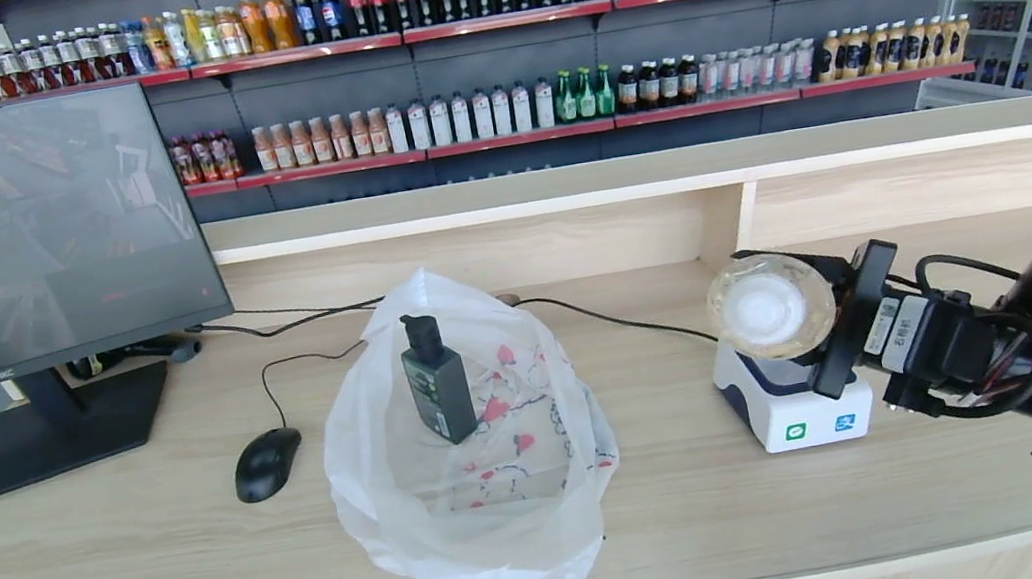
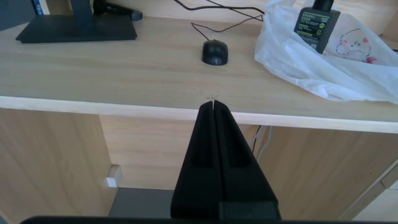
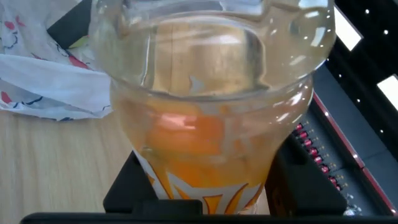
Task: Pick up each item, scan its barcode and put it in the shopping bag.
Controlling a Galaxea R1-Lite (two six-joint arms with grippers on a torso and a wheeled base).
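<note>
The pale wood-grain surface (image 1: 112,578) carries a crinkled, translucent shopping bag (image 1: 475,497) near the middle of its front edge, with a dark boxy bottle (image 1: 437,381) upright inside. Toward the right end, the right tool (image 1: 828,316) clamps a clear plastic bottle (image 1: 769,306) sideways just above the white scanner (image 1: 795,407), hiding the scanner's top. The bottle's orange part blurs behind its curved wall. The left tool (image 2: 213,115) hangs off the front edge, fingers pressed together.

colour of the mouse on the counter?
Black: the small corded computer mouse shows best in the head view.
</note>
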